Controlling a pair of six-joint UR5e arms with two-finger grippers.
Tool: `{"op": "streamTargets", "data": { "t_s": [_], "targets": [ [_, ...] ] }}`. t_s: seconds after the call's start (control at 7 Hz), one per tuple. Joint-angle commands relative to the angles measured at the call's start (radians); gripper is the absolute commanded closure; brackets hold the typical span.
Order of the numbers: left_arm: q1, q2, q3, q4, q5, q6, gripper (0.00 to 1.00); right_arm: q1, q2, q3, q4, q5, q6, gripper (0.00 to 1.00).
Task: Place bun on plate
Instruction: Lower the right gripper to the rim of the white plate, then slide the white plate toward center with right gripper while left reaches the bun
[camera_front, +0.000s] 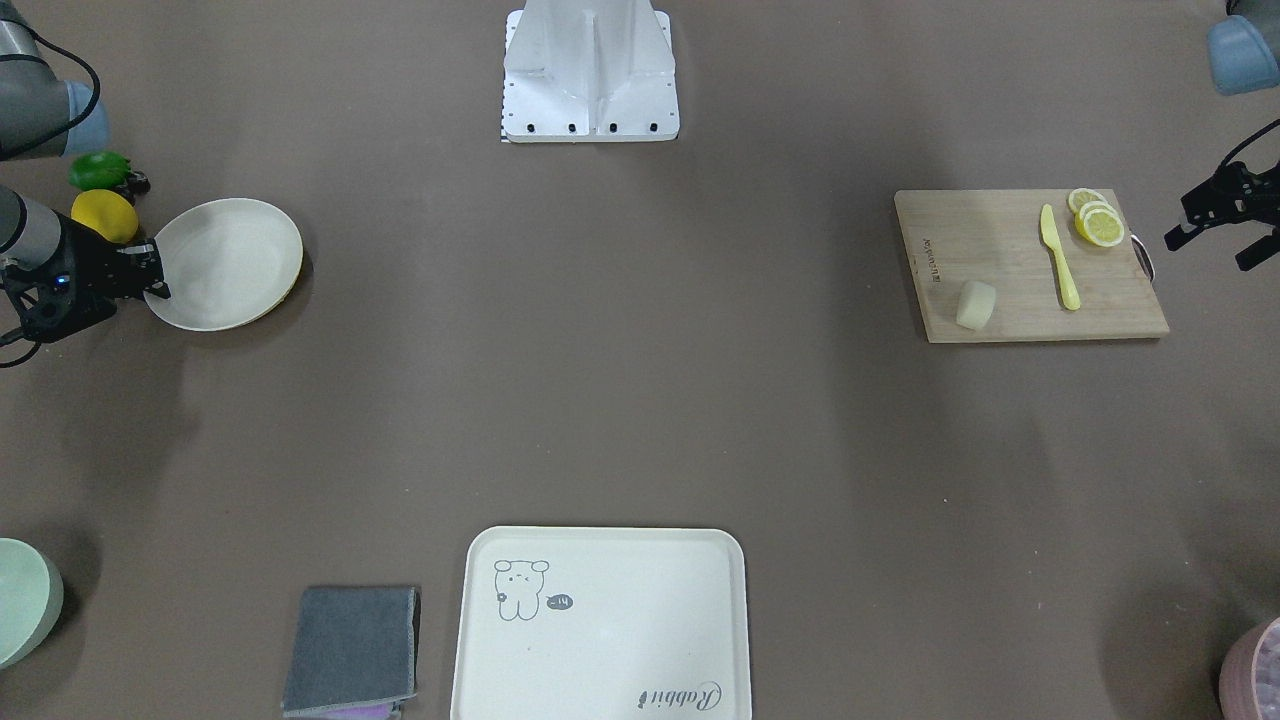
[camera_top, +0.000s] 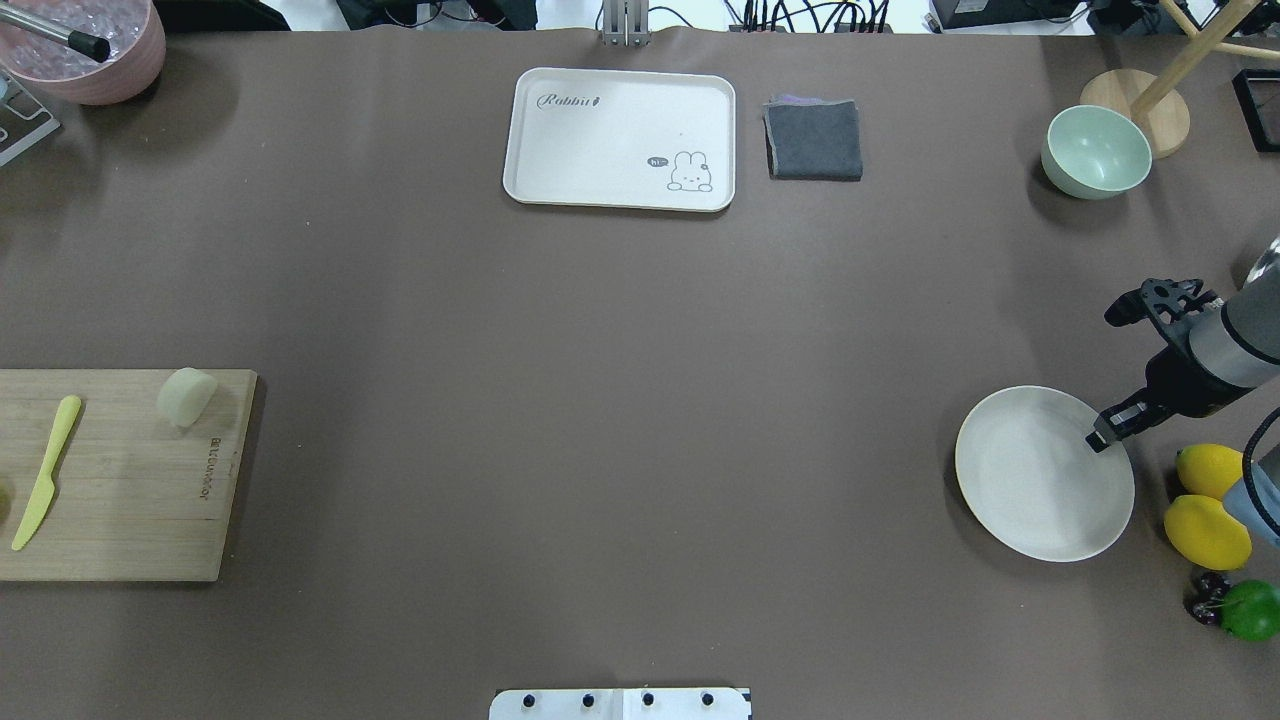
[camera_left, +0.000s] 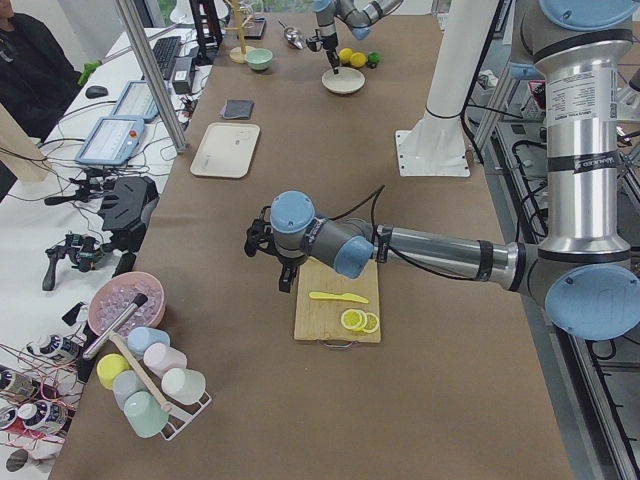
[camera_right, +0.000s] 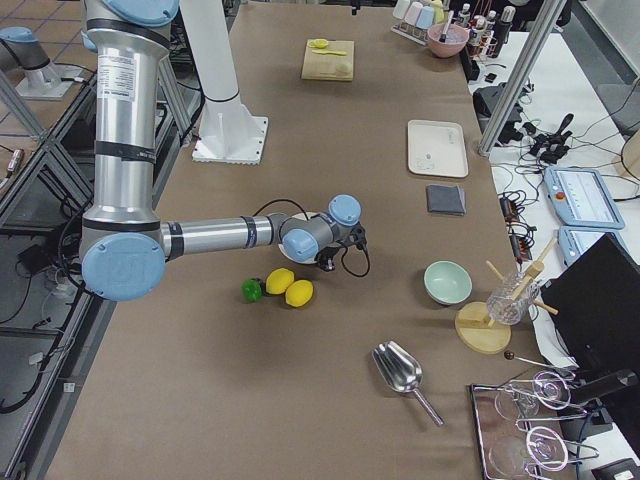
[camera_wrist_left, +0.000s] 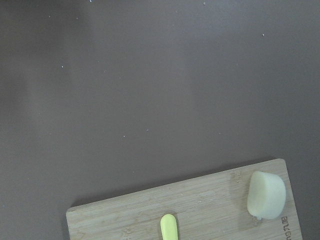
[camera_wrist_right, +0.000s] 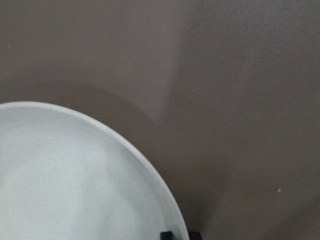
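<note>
Cream bun (camera_front: 976, 304) lies clear of left gripper (camera_front: 1209, 250) — right gripper (camera_front: 157, 289) pinches plate (camera_front: 235, 255).

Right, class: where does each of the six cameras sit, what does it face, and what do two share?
Front: across the table, facing the robot's base; left gripper at picture right.
Overhead: behind the robot, looking down; right gripper at the plate.
Left side: table end, left arm nearest.
Right side: other end, right arm nearest.
Left wrist: down on the bun.
Right wrist: down on the plate's rim.
Shared: front and overhead show bun, plate.
</note>
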Motion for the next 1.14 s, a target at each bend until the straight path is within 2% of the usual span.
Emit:
{"op": "streamTargets", "data": {
  "t_s": [0.0, 0.29, 0.57, 0.86, 1.0],
  "targets": [
    [0.018, -0.011, -0.003, -0.002, 0.009, -0.109, 0.03, 0.003, 0.043, 0.028, -0.001, 0.034, 0.086, 1.00],
    [0.122, -0.010, -0.004, -0.107, 0.136, -0.283, 0.03, -0.004, 0.198, 0.029, -0.001, 0.060, 0.345, 1.00],
    [0.213, -0.002, -0.006, -0.219, 0.171, -0.441, 0.03, -0.098, 0.357, 0.014, -0.001, 0.058, 0.572, 1.00],
    [0.335, 0.025, -0.039, -0.261, 0.270, -0.533, 0.03, -0.182, 0.494, -0.064, 0.044, 0.043, 0.699, 1.00],
    [0.392, 0.025, -0.044, -0.277, 0.288, -0.554, 0.03, -0.228, 0.546, -0.095, 0.071, -0.004, 0.781, 1.00]
  ]
}}
